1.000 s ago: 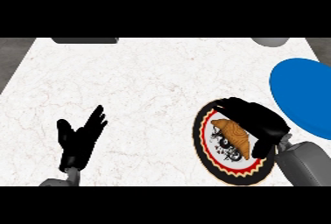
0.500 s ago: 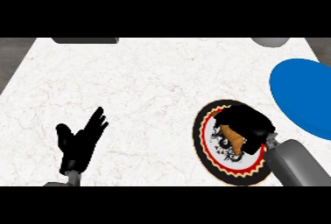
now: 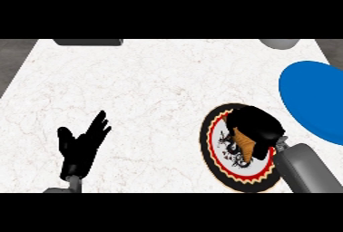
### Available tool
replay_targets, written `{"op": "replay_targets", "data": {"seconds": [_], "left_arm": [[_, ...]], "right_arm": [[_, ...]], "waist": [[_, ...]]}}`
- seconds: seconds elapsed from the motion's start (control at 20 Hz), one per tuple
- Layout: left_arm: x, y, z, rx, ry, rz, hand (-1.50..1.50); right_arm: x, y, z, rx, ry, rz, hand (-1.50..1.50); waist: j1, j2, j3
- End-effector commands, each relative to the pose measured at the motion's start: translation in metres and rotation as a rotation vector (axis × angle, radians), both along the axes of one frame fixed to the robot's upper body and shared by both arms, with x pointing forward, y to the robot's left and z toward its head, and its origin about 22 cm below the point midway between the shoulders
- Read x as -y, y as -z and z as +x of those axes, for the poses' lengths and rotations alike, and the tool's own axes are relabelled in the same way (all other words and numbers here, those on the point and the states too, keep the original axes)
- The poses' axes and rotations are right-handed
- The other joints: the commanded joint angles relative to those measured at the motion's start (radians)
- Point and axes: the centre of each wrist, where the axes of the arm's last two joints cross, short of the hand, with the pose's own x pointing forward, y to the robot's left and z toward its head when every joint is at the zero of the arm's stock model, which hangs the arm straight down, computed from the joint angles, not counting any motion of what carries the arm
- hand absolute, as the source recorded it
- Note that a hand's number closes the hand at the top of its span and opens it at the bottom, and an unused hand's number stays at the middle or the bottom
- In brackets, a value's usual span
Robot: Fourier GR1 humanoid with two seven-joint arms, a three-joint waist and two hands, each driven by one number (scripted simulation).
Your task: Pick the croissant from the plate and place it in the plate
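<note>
Head view, right hand (image 3: 258,127) lay over the patterned plate (image 3: 221,165), fingers curled round the croissant (image 3: 244,144) — still on that plate, blue plate (image 3: 315,102) just beside, left hand (image 3: 81,145) rested low on the table (image 3: 147,86) — fingers spread.

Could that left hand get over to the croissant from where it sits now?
Probably not easily. The left hand rests open at the lower left, with bare counter between it and the patterned plate. The right hand already curls over the croissant, covering most of it.

Two grey cylindrical forearms, black left hand (image 3: 79,147) and right hand (image 3: 258,128).
</note>
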Motion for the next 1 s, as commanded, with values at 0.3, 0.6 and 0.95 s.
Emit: {"op": "replay_targets", "data": {"seconds": [0.3, 0.6, 0.95], "left_arm": [[-0.012, 0.01, -0.011, -0.039, -0.063, -0.003, 0.0], [-0.016, 0.0, -0.011, -0.026, -0.03, 0.009, 0.0], [-0.019, -0.009, -0.001, -0.021, -0.005, -0.001, 0.0]], "right_arm": [[-0.024, 0.015, -0.059, 0.088, 0.664, 0.465, 1.5], [-0.046, -0.04, -0.093, 0.389, 0.75, 0.709, 1.5], [-0.026, -0.063, -0.119, 0.48, 0.978, 0.93, 1.5]], "waist": [[-0.076, -0.009, 0.0], [-0.033, -0.002, 0.0], [-0.014, 0.004, 0.001]]}}
